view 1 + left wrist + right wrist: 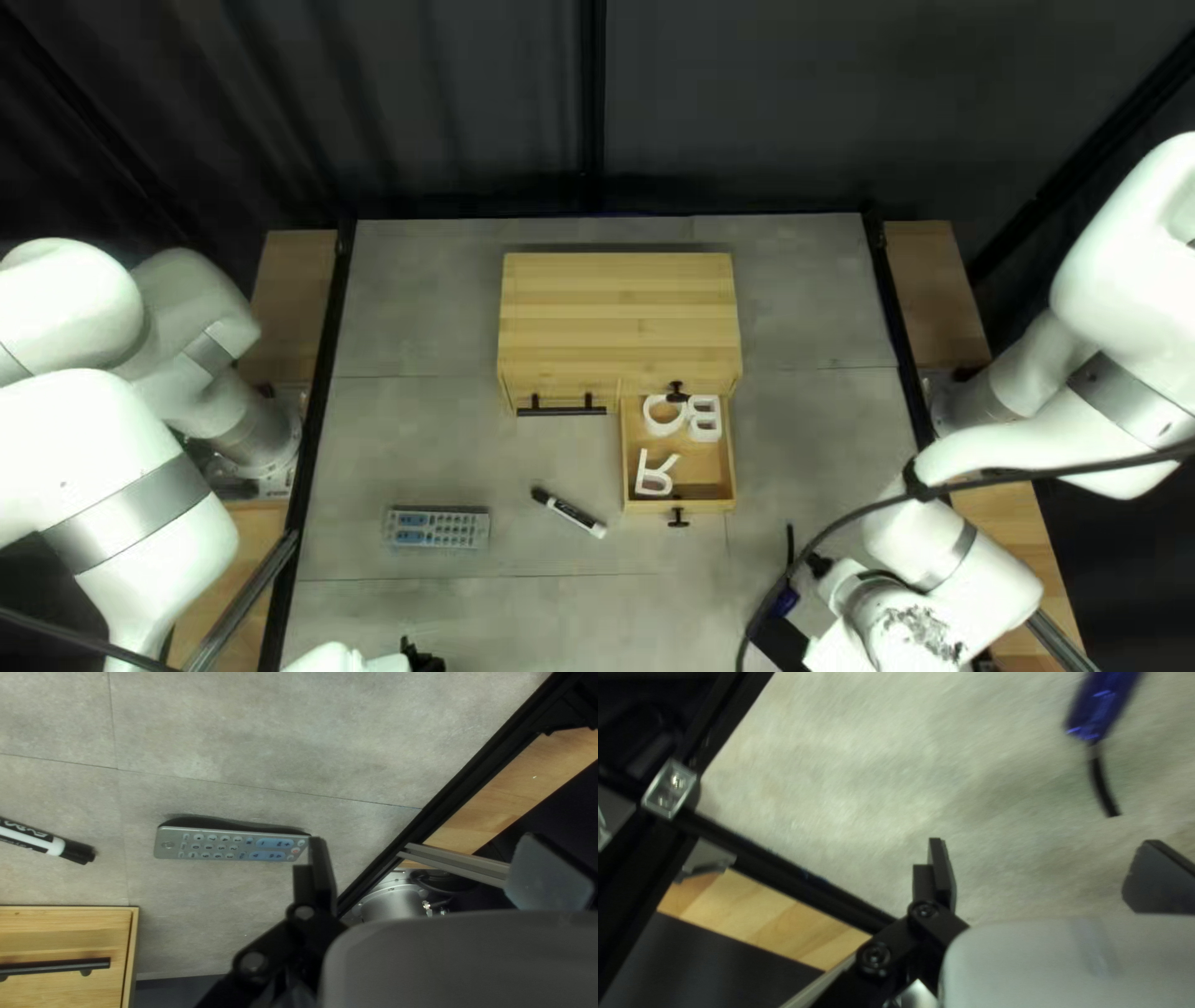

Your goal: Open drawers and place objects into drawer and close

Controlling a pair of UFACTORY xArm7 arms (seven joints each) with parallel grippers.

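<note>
Open drawer (712, 463): slid out of the right side of the wooden chest (619, 311) toward six o'clock; from the left gripper (423, 660) it lies at about two o'clock, from the right gripper (782, 641) at about eleven, well apart from both.
Letters: three white ones inside, O (649, 417) and B (695, 420) side by side near the chest, R (644, 473) nearer the drawer's front.
Closed drawer (542, 396): just beside the open one, at nine o'clock, with a black bar handle (560, 411).
Marker (576, 513): at eight o'clock from the open drawer, near it.
Remote (437, 529): at nine o'clock from the marker; in the left wrist view one end is just beside a fingertip, outside the gap.
Blue-handled tool (1103, 703): about one o'clock ahead of the right gripper, its thin black tip nearest the fingers.
Left gripper: fingers wide apart, holding nothing.
Right gripper: fingers wide apart, nothing held.
Left arm (112, 473): comes from nine o'clock, bent down toward seven.
Right arm (1071, 448): comes from three, folded down toward five, a black cable (859, 508) looping along it.
Table edges: black rails (318, 411) at nine and three; bare table (423, 324) between remote and chest, and between chest and right rail.
</note>
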